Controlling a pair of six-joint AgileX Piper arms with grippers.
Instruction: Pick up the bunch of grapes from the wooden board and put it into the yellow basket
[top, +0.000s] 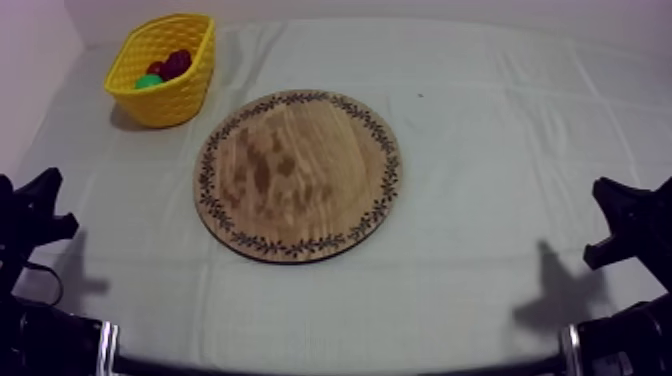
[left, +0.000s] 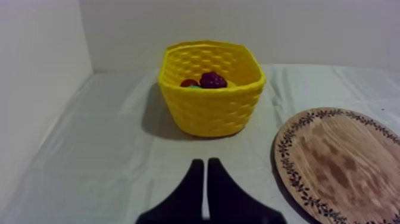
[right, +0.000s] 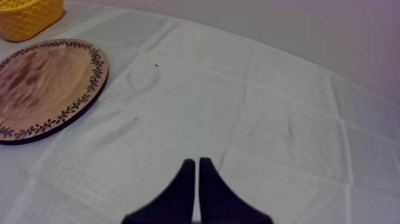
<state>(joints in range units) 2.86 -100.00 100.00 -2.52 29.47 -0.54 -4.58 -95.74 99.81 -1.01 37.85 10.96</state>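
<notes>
— Grapes (top: 178, 62) first: where are they found, and which step is in hand?

— Things are taken from largest to smallest. The counter (top: 500, 150) is covered with a grey-white cloth. The round wooden board (top: 298, 175) lies at its middle with nothing on it. The yellow basket (top: 165, 100) stands near the board's far left edge, apart from it. The grapes are lying inside the basket, beside a small red fruit (top: 155, 68) and a green piece (top: 148, 82). The placing step is judged to be done.

— What is called for next, then?

— Little, it is judged. No grasp or carry is left to be made; it is only required that the basket not be knocked. The left gripper (left: 205, 162) is seen with its fingers pressed together on nothing, aimed at the basket from well short of it. The right gripper (right: 197, 161) is likewise pressed together and empty, over bare cloth and well apart from the board.

— And which way is the bunch pointed?

— Not much can be told. From above, the dark clump seems drawn out slightly toward the basket's far right corner, so the long axis is judged to run slantwise across the basket. From the left wrist it is seen as a rounded heap just above the rim. The stem end is hidden.
</notes>
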